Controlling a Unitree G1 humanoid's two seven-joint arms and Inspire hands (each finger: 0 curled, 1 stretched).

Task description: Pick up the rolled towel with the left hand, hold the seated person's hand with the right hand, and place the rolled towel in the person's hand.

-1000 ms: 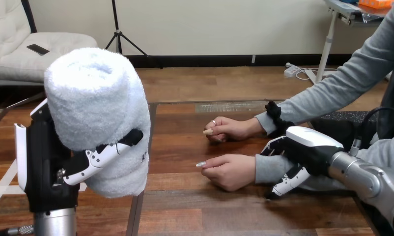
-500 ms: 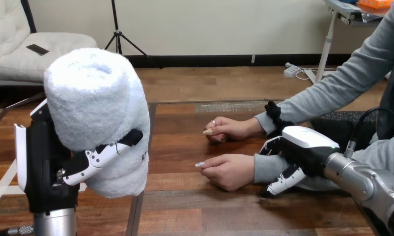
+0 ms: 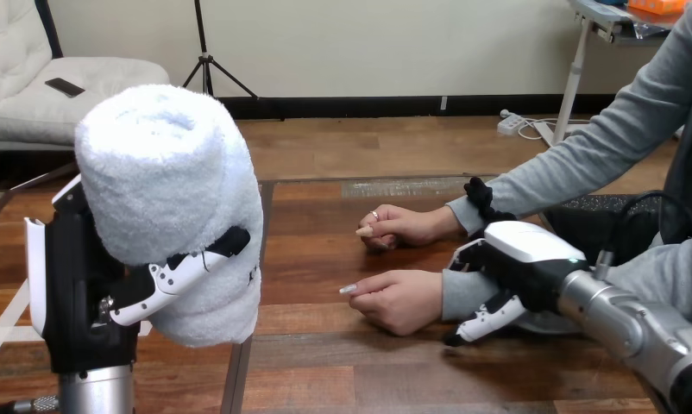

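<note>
We see the left robot hand (image 3: 77, 289) raised at the view's left, closed on the rolled towel (image 3: 166, 185). One of its fingers (image 3: 185, 269) is curled across the towel's front and the rest of the hand is behind it. The towel stands upright in that grip, clear above the surface (image 3: 317, 254) and well apart from the person.

The right robot hand (image 3: 525, 259) is low at the view's right, lying over the grey sleeve (image 3: 459, 293) at the wrist of the person's near hand (image 3: 399, 299). It touches or is just beside the cuff. We cannot tell whether it has hold of the wrist.

The near hand rests on the surface, loosely curled, palm down. The person's far hand (image 3: 405, 226) lies on the surface just behind it, apart from both robot hands.
</note>
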